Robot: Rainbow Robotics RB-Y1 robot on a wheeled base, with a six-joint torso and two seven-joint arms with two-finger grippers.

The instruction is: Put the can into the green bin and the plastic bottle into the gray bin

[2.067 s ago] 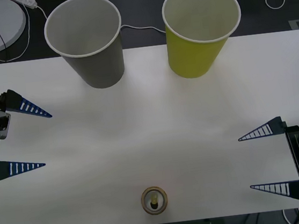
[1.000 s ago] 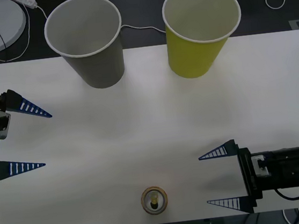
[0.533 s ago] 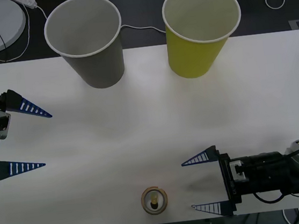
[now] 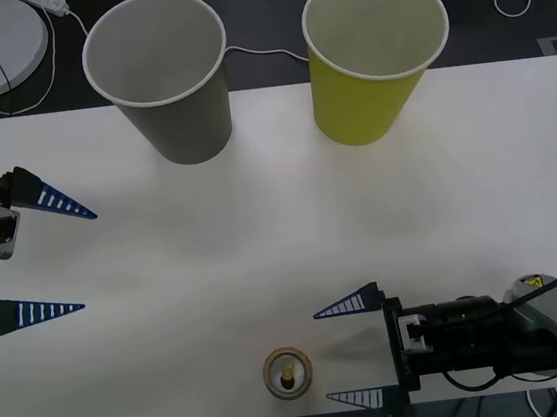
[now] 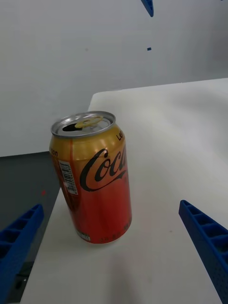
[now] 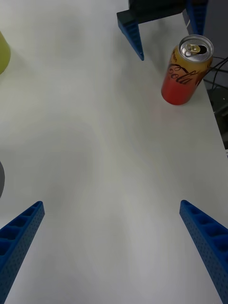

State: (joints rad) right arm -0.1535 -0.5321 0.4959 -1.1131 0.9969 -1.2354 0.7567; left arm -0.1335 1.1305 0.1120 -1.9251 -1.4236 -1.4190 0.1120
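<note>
Can [image 4: 288,373] stands upright at the near edge of the worktop [image 4: 280,218], roughly midway along it, tab hole already open [image 5: 76,127] so it is probably empty or nearly so: light, easy to tip with a sideways nudge. Thin metal wall, stiff enough for a moderate pinch but will dent if crushed; printed surface smooth and likely slippery against ribbed fingers. Best hold judged to be across the middle of the body, fingers on opposite sides, below the rim and above the base taper, keeping it upright in case liquid remains. Right gripper [image 4: 359,350] lies low over the near edge just beside the can on its right, fingers spread wide, not touching it; in the right wrist view the can sits between the two blue fingertips [image 5: 202,232] but farther out. Left gripper [image 4: 58,259] parked at the left edge, fingers spread, nothing held. Green bin [image 4: 369,72] and gray bin [image 4: 170,95] stand at the far edge, well apart from the can
</note>
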